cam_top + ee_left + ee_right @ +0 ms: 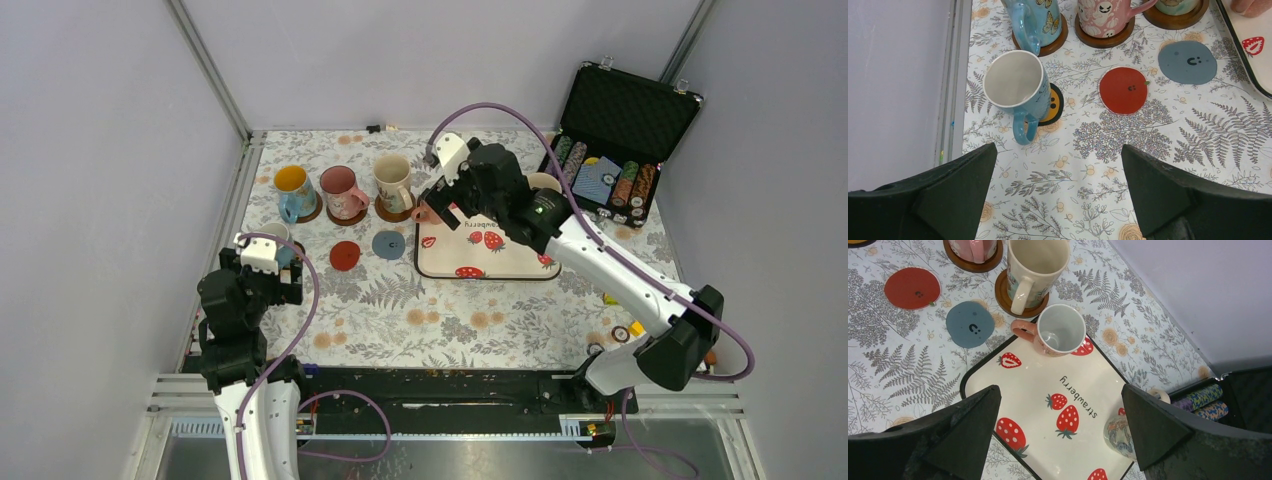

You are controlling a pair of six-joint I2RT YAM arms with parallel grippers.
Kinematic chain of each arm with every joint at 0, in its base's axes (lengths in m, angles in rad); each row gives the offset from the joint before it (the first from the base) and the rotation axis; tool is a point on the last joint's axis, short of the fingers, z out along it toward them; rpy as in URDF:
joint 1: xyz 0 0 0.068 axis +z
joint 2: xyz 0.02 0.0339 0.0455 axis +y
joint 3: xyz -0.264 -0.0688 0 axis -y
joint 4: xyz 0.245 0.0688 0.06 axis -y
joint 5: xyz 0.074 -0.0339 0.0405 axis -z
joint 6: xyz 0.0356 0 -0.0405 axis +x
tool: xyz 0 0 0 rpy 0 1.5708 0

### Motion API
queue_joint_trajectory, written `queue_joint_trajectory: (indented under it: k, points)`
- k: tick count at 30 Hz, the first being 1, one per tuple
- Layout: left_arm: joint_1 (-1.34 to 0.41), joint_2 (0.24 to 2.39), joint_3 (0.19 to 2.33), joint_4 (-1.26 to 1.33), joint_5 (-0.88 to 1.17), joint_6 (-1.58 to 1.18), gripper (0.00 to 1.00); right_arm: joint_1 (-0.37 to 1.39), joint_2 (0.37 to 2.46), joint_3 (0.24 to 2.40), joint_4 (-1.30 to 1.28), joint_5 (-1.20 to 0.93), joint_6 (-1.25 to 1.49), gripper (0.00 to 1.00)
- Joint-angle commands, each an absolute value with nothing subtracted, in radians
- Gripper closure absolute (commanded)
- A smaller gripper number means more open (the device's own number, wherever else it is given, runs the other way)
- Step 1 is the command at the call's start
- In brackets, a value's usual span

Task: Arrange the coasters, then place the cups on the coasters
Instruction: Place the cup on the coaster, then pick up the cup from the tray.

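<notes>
Two unfilled: red coaster [344, 255], grey-blue coaster [388, 244]. Right claw [1058, 390] spread wide above pink-handled mug [1058, 332] on tray [965, 382], left claw [1058, 150] likewise near blue mug on yellow coaster. Next: clamp rim, carry over.

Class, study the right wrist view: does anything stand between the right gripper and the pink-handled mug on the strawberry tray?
Nothing visible does. The right gripper hangs open above the strawberry tray, and only bare tray surface lies between it and the pink-handled mug at the tray's far corner.
</notes>
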State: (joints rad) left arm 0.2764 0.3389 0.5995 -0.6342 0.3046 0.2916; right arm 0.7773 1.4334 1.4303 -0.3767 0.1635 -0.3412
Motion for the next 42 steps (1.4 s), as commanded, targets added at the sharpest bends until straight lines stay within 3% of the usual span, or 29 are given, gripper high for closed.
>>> queue_joint_trajectory:
  k: [1,6,16,42]
  points:
    - [0.285,0.334,0.605,-0.594,0.308,0.299,0.01,0.773,1.453,1.493,-0.404,0.12,-0.374,0.0]
    - [0.29,0.329,0.601,-0.59,0.328,0.302,0.01,0.773,1.493,1.552,-0.482,0.086,-0.412,0.0]
    - [0.302,0.334,0.602,-0.587,0.298,0.295,0.01,0.773,1.468,1.477,-0.482,0.052,-0.433,0.0]
    - [0.308,0.347,0.599,-0.58,0.291,0.293,0.01,0.773,1.458,1.496,-0.475,-0.127,-0.236,0.02]
